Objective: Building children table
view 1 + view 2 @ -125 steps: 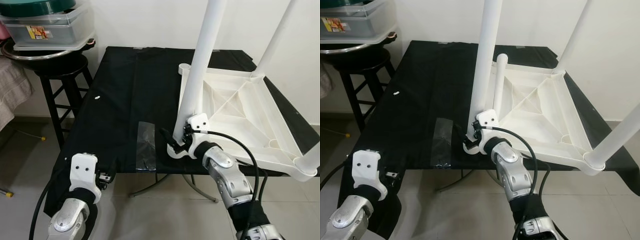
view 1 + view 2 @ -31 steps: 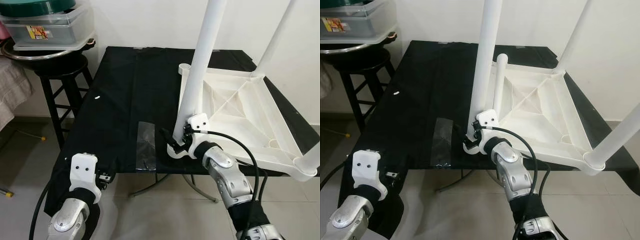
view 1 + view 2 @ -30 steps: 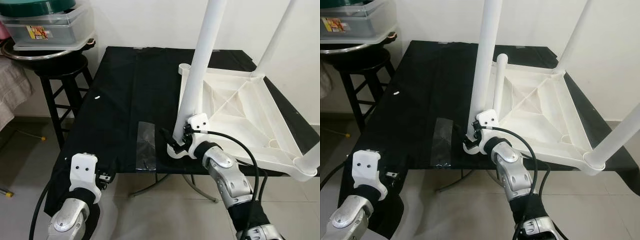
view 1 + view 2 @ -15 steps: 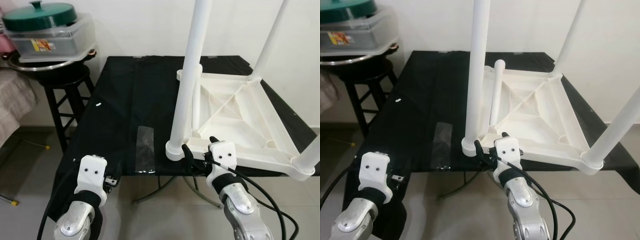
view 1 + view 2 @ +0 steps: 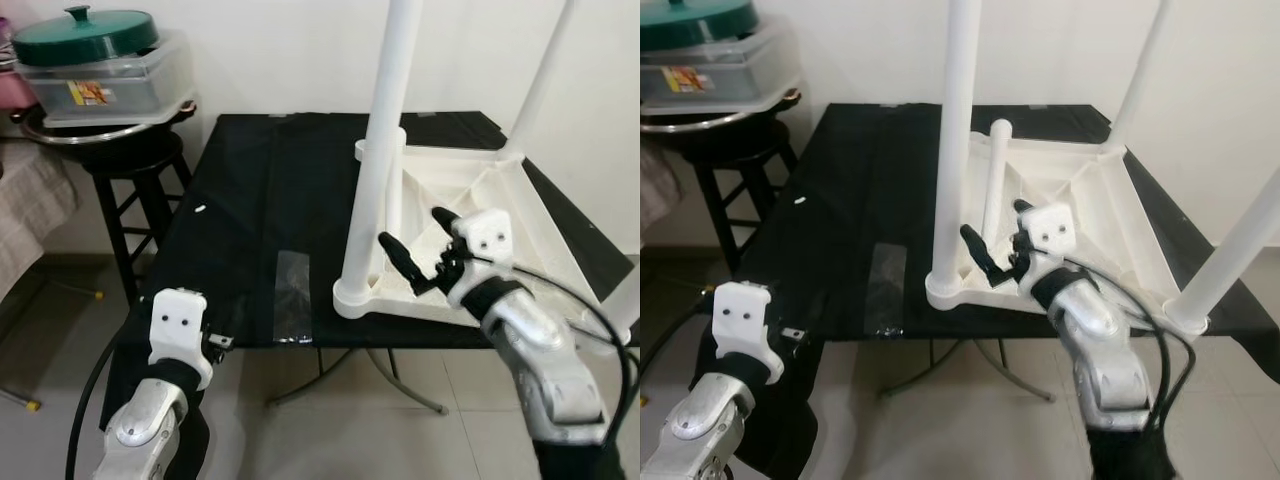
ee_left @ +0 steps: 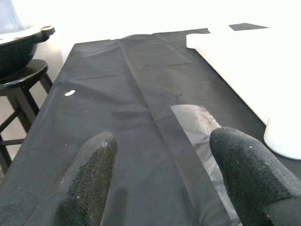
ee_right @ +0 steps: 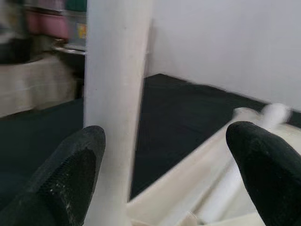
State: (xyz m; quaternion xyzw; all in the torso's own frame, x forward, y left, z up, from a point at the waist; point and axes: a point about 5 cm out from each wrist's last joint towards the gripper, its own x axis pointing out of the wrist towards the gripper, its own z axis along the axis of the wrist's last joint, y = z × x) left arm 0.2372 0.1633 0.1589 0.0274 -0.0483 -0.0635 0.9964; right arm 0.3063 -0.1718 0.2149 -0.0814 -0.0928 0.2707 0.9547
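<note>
white table leg (image 5: 375,160) upright — right gripper (image 5: 420,250) spread beside it, left gripper (image 6: 160,179) spread.

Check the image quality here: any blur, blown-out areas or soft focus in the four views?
Left eye and right eye views: sharp, evenly lit; the tape on the cloth gives faint glare. Left wrist view: wall and tabletop blown out to white; near fingers soft. Right wrist view: blurred overall, the leg and the background stool area smeared, fingers out of focus.
</note>
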